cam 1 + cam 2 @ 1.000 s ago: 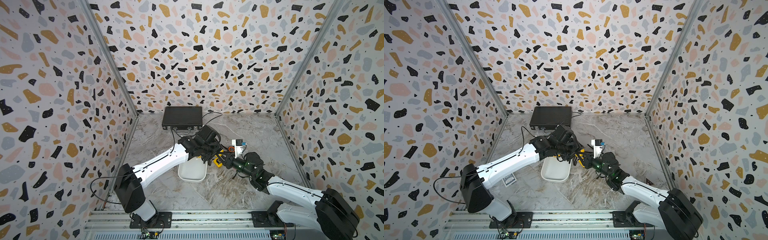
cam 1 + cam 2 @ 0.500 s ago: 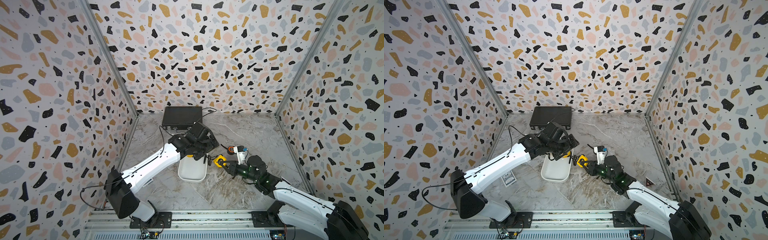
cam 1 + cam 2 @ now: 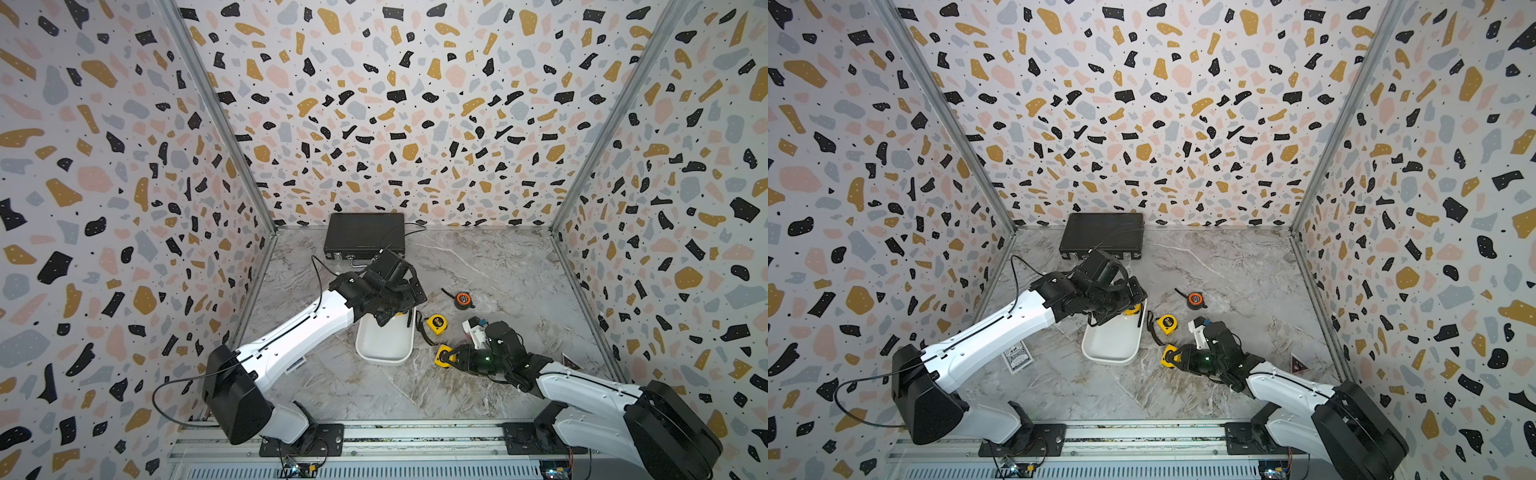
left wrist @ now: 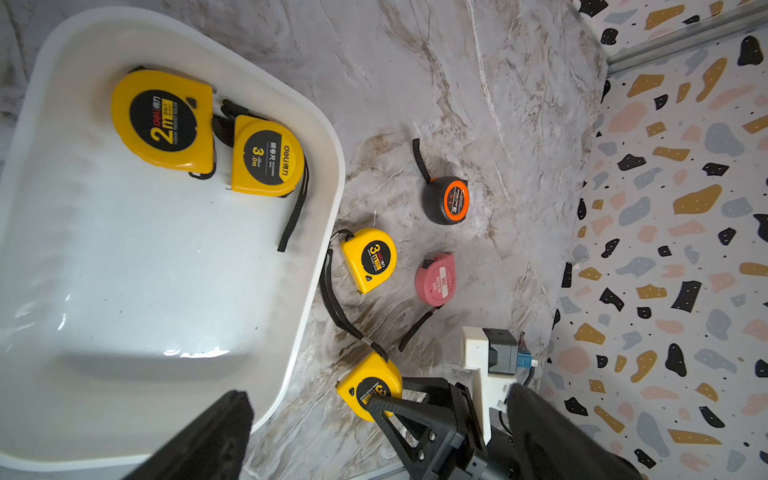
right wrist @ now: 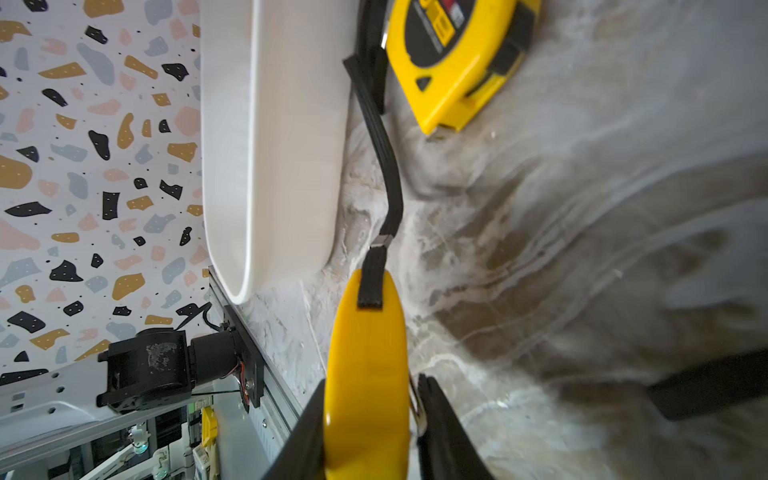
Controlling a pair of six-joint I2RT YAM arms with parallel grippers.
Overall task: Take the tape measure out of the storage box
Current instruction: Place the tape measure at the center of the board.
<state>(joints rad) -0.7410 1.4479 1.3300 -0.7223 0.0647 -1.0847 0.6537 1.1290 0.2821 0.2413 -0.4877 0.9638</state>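
Right hand: the right hand (image 5: 370, 419) is clenched on a yellow tape measure (image 5: 365, 374), one finger (image 5: 444, 428) pressed on each flat side. In a top view it sits low by the bench, just beside the near corner of the storage box (image 3: 451, 357).
Held tape measure: its black strap (image 5: 386, 183) trails along the bench toward another yellow one. It is outside the storage box.
Left hand: the left hand (image 4: 374, 440) is released, with its fingers (image 4: 216, 436) far apart and nothing between them. In both top views it hangs over the far end of the storage box.
Storage box: the white storage box (image 4: 316, 266) stands on the marble bench (image 3: 498, 266). Two yellow tape measures lie inside at one end, touching: the 2m one (image 4: 164, 120) and the 3m one (image 4: 266, 156).
Loose on the bench: a small yellow tape measure (image 4: 370, 257) lies just beside the box wall. A pink tape measure (image 4: 436, 278) lies next to it. An orange and black tape measure (image 4: 449, 199) lies a bit farther off.
Black case: a flat black case (image 3: 365, 235) lies at the back wall, well apart from the right hand.
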